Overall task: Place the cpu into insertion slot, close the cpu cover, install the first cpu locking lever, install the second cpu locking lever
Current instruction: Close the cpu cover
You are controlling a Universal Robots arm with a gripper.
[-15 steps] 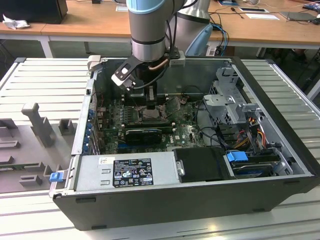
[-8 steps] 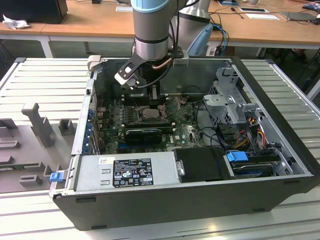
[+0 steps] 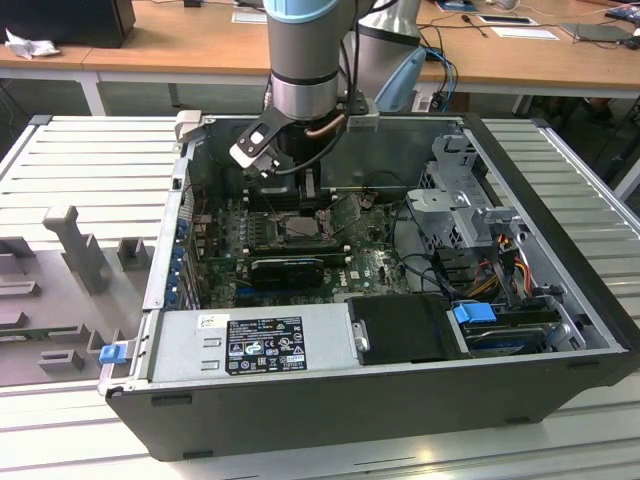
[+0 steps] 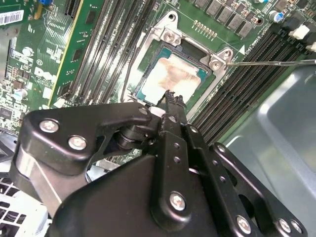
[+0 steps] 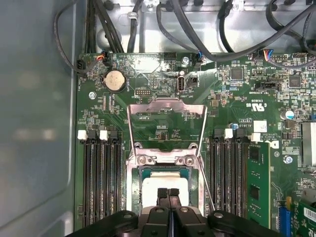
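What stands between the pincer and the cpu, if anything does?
Nothing visible does. In the first wrist view the pincer hangs with its tips together directly over the cpu, which lies in the insertion slot. The cpu cover is raised, away from them.

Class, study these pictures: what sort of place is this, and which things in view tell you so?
Probably a robotics lab or test workshop. A robot arm reaches into an open computer case that lies on a slatted metal table, and wooden desks stand behind it.
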